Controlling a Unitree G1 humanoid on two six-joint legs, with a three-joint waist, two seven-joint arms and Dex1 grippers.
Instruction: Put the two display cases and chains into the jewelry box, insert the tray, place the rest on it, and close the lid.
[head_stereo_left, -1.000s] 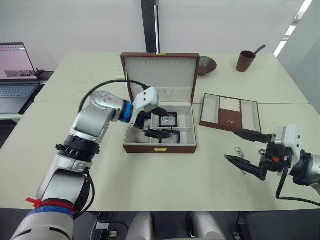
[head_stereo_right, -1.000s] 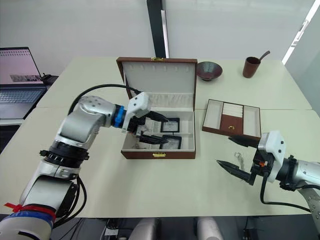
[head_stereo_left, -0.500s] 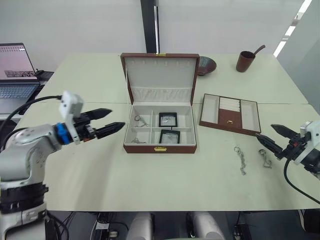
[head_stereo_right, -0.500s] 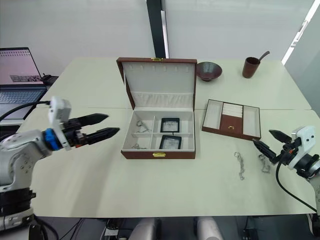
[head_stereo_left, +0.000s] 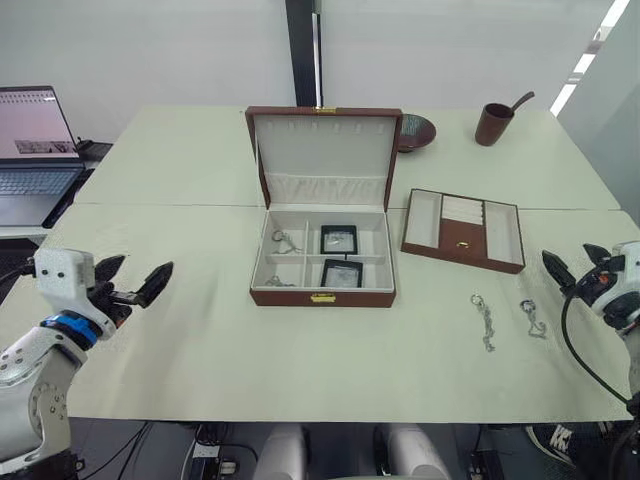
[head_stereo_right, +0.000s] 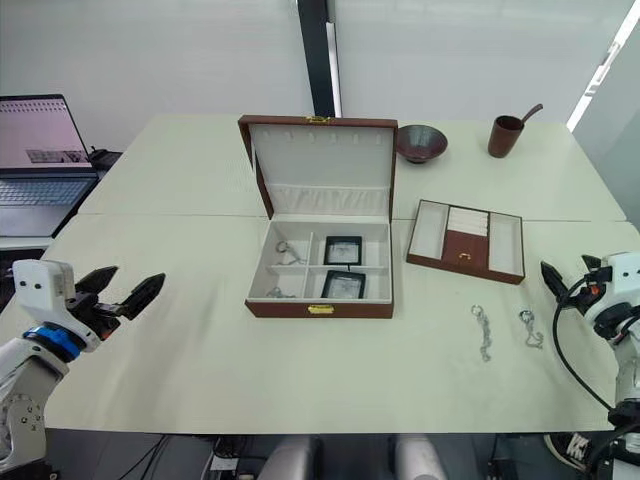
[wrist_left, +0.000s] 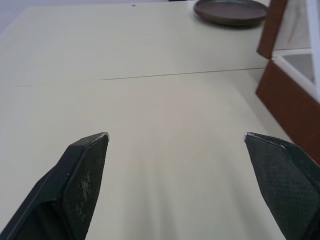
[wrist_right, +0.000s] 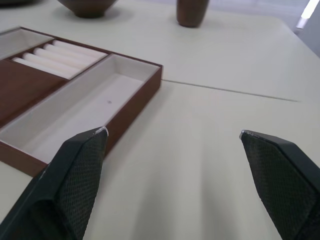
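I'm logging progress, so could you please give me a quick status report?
Left gripper and right gripper open, empty. Two black-framed display cases inside open reddish-brown jewelry box. Brown divided tray and two silvery chains on table. Nothing obstructing.

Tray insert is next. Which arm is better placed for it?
Right. The tray sits on the table to the right of the open jewelry box, on the same side as the open right end effector. The left end effector is open too, but on the far side of the box.
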